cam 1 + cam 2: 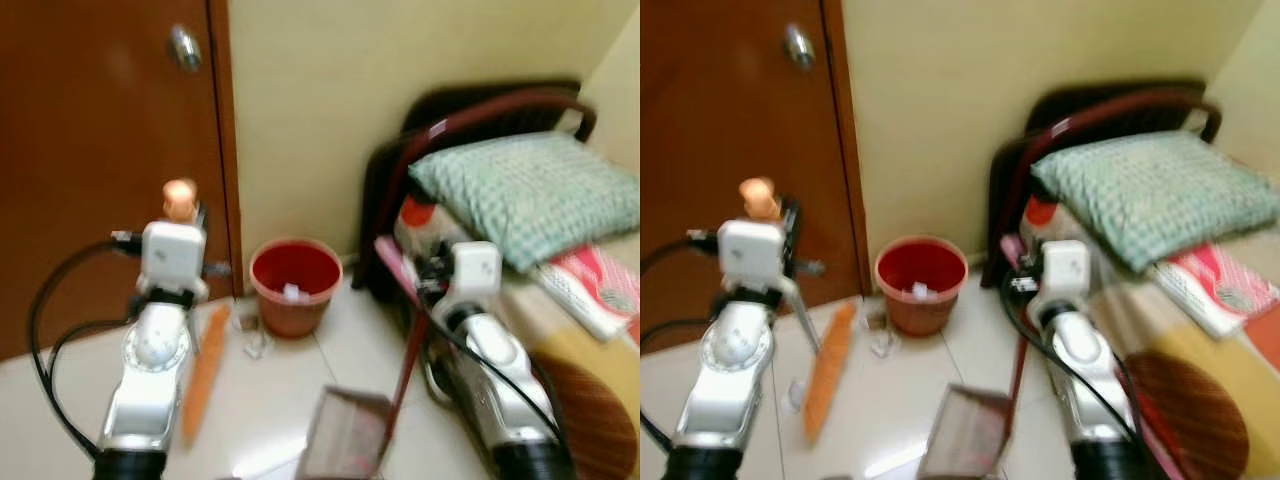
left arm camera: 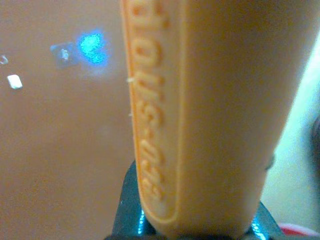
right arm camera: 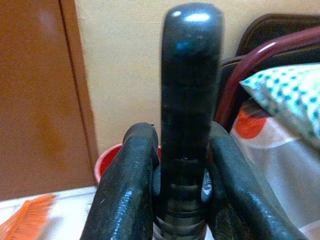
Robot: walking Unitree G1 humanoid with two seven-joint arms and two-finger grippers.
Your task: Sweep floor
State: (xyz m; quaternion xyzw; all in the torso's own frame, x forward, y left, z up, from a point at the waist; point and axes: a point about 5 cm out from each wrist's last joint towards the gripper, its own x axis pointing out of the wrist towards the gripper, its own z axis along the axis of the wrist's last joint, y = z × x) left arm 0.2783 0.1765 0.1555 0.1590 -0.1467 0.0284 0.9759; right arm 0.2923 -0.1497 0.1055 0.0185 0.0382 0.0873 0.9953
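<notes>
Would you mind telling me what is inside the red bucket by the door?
Inside the red bucket a small pale scrap, perhaps paper, lies on the bottom. The near wall hides part of the bottom, so anything lying there cannot be seen.

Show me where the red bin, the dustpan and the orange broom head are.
Red bin [image 1: 294, 291]: left eye view, on its front wall.
Dustpan [image 1: 343, 435]: left eye view, on its flat pan.
Broom head [image 1: 826, 368]: right eye view, on the middle of the orange bristles.

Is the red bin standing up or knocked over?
Standing up. The red bin sits upright on the floor, its open mouth facing up with scraps inside.
</notes>
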